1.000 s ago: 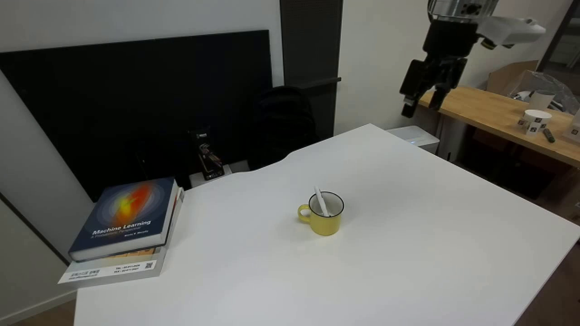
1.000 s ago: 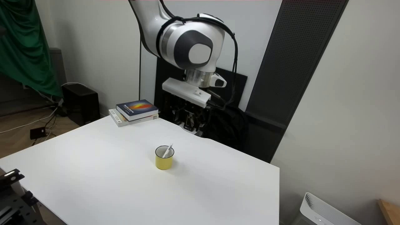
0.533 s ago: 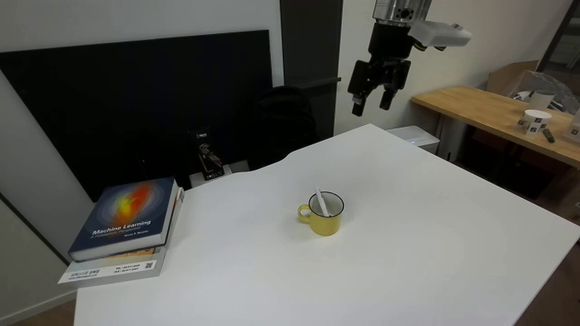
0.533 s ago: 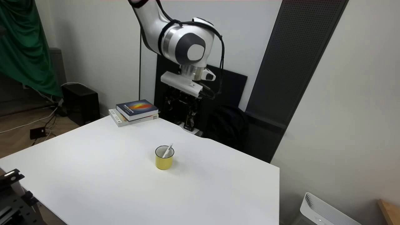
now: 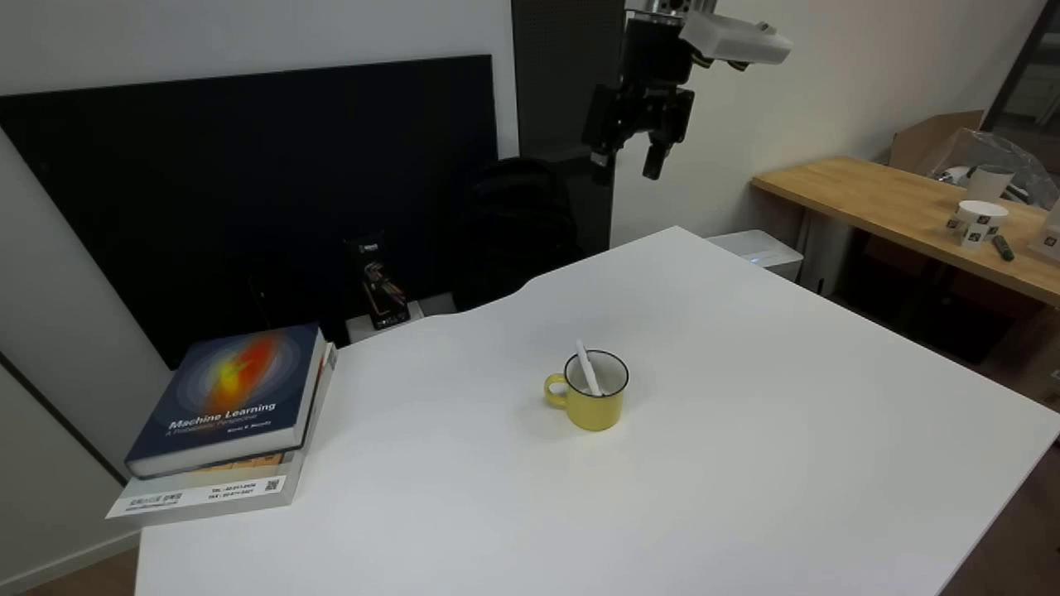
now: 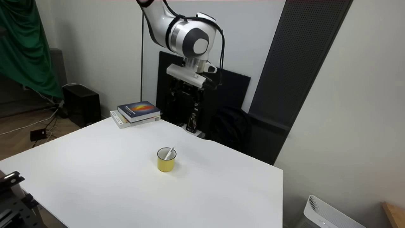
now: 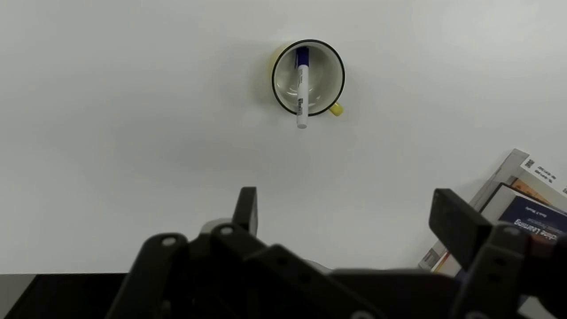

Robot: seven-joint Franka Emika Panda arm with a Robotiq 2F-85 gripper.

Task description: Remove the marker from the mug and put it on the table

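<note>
The yellow mug (image 5: 594,414) stands upright on the white table (image 5: 745,463); it also shows in the other views (image 6: 165,166) (image 7: 328,79). The white marker (image 5: 589,370) leans inside it, its plain end sticking out over the rim. In the wrist view the marker (image 7: 302,91) has its blue end down in the mug. My gripper (image 5: 628,168) is open and empty, high above the table's far edge, well away from the mug. In the wrist view the gripper (image 7: 344,208) has wide-apart jaws, with the mug beyond them. In an exterior view its fingers blend into the dark background.
Two stacked books (image 5: 232,406) lie at a table corner; they also show in the wrist view (image 7: 531,217). A large black panel (image 5: 248,207) and a dark backpack (image 5: 522,223) are behind the table. A wooden desk (image 5: 869,199) stands apart.
In an exterior view my gripper has moved left and, lately, a little up, staying high over the table's far side. The mug and marker have not moved.
</note>
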